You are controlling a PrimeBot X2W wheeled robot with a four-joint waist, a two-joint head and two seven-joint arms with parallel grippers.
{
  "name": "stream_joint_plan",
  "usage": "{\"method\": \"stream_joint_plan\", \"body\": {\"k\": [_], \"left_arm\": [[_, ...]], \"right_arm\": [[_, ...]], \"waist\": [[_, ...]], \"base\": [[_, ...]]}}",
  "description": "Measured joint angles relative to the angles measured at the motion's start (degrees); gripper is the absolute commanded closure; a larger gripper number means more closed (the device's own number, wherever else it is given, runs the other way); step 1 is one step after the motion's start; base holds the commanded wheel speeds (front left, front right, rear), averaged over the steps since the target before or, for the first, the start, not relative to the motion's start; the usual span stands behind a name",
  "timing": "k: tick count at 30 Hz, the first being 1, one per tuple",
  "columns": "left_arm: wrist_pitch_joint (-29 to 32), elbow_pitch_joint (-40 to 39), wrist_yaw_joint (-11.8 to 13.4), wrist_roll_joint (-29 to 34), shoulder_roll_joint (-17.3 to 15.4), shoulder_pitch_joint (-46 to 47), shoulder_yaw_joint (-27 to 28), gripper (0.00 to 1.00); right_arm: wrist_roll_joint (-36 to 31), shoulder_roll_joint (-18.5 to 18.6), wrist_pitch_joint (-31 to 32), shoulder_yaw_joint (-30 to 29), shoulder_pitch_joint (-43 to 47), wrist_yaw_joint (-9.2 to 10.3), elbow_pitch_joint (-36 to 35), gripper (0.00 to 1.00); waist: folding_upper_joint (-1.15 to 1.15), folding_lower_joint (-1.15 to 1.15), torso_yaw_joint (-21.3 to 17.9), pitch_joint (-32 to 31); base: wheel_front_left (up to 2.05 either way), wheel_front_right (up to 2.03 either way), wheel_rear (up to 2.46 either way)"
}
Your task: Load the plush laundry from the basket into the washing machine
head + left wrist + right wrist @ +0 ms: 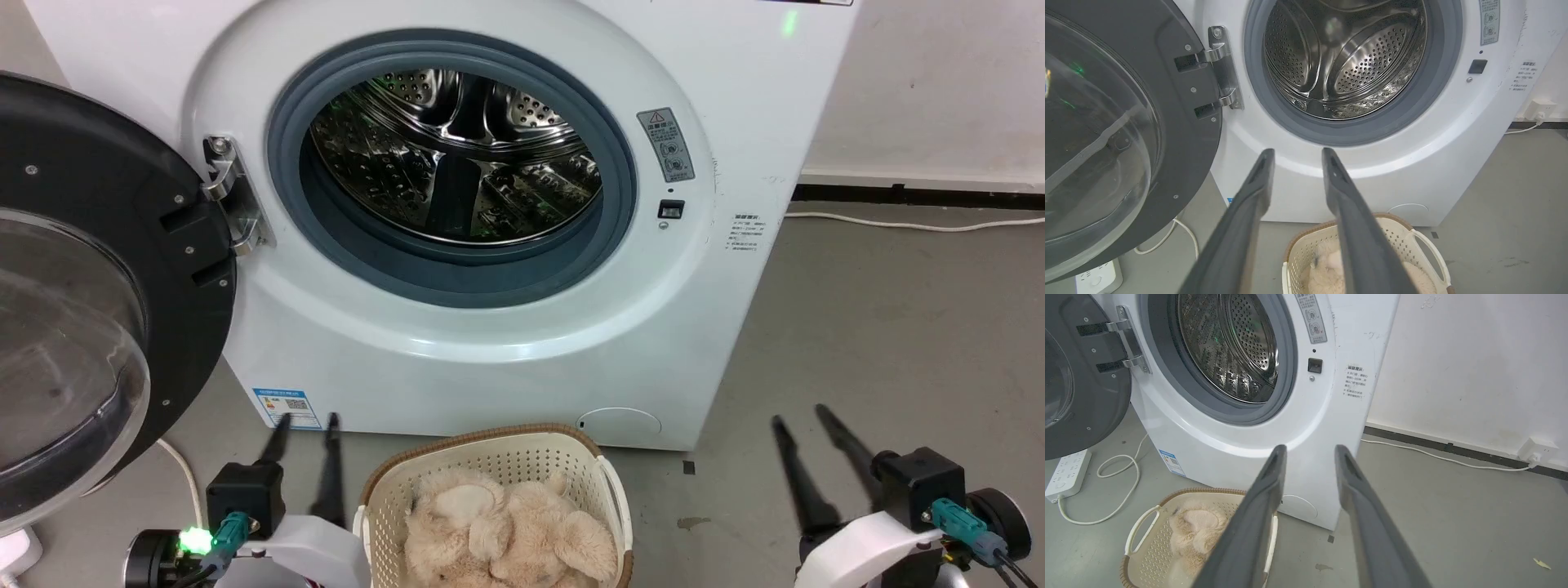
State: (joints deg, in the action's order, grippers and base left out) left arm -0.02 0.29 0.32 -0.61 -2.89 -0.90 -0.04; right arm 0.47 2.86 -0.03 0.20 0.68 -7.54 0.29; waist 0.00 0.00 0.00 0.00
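The fluffy cream-beige plush laundry (pixel 506 531) (pixel 1194 531) lies in the oval cream basket (pixel 490 457) (pixel 1306 253) (pixel 1147 555) on the floor in front of the washing machine (pixel 694 245) (pixel 1453 134) (pixel 1306 428). The washer's black-framed glass door (pixel 90 327) (pixel 1106 134) is swung open to the left, and the steel drum (pixel 457 155) looks empty. My left gripper (pixel 306 423) (pixel 1297 153) hovers left of the basket, open with nothing between its fingers. To the basket's right my right gripper (pixel 800 415) (pixel 1310 448) is open and empty.
A white power strip (pixel 1065 473) (pixel 1098 277) and its looped cord (pixel 1122 482) lie on the grey floor under the open door. Another white cable (pixel 914 222) runs along the wall base at the right. Bare floor stretches to the right of the machine.
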Motion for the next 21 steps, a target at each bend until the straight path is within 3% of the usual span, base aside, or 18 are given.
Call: {"method": "stream_joint_plan", "body": {"k": [21], "left_arm": [[-1.6, 1.3, 0.2, -3.0, 0.0, 0.1, -1.4, 0.0]], "right_arm": [[2.8, 0.0, -1.8, 0.2, 0.1, 0.0, 0.4, 0.0]], "waist": [[0.0, 0.01, -0.4, 1.3]], "base": [[0.0, 0.0, 0.0]]}}
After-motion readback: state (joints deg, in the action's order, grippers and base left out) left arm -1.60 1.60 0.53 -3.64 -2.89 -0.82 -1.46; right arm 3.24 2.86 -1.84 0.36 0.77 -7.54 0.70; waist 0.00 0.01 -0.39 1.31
